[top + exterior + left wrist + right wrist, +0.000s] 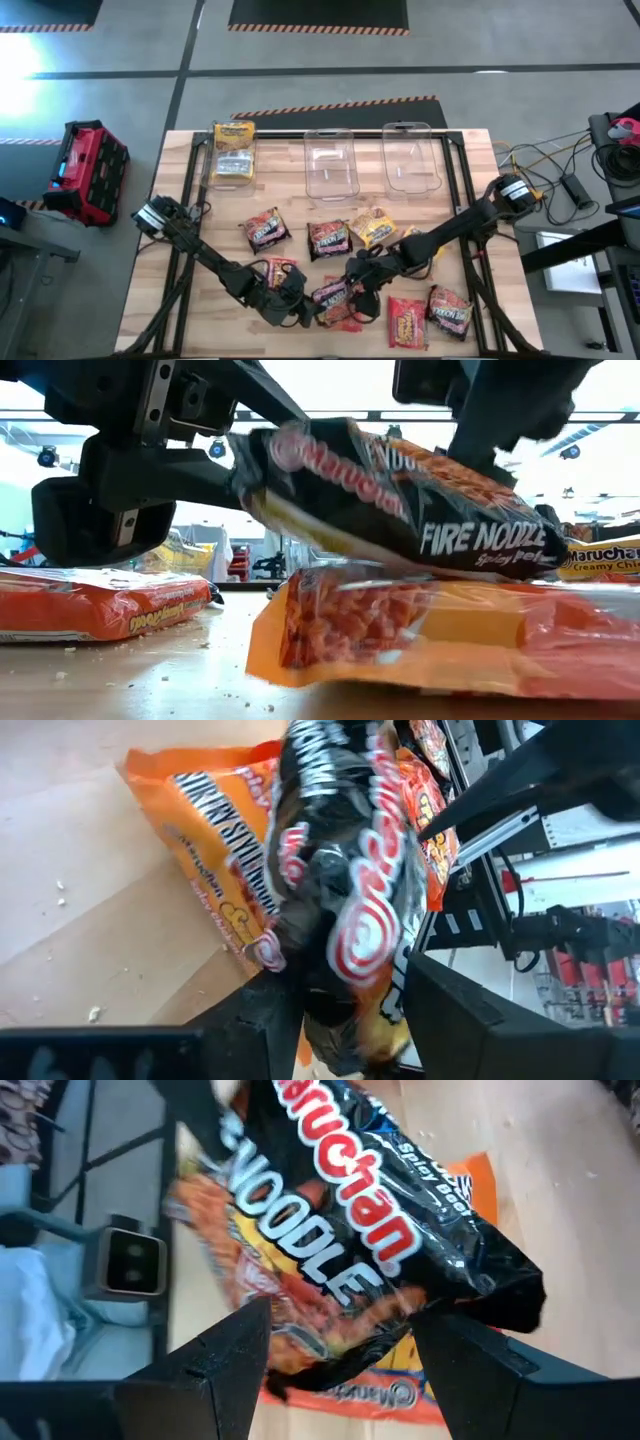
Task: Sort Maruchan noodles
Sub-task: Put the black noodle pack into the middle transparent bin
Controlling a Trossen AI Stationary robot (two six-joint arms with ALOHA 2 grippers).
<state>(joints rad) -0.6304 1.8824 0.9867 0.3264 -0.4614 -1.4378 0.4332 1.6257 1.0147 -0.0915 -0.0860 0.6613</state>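
A black Maruchan Fire Noodle packet (332,293) (400,500) hangs between my two grippers near the table's front middle. My left gripper (300,300) (340,1010) is shut on its left end. My right gripper (362,275) (345,1330) is part open at its right end. Right under it an orange packet (420,630) (348,320) lies flat on the table. Other noodle packets lie flat around them: red-and-black ones (266,230) (328,238), a yellow one (372,227) and a red one (408,322). My left gripper pinches the black packet's crumpled left end (330,985) between its two fingers, coming from the table's left and slanting down. That end is raised off the table. My right gripper holds its two fingers open by the packet's opposite end (350,1315), coming from the table's right and slanting down. The packet spans the two grippers, label side up, above the orange packet; whether its underside touches that packet I cannot tell.
Two clear bins (332,165) (412,160) stand at the far middle, and a third bin (233,150) at the far left holds yellow packets. Another red-and-black packet (450,310) lies near the front right. An orange packet (90,605) lies left of the grippers.
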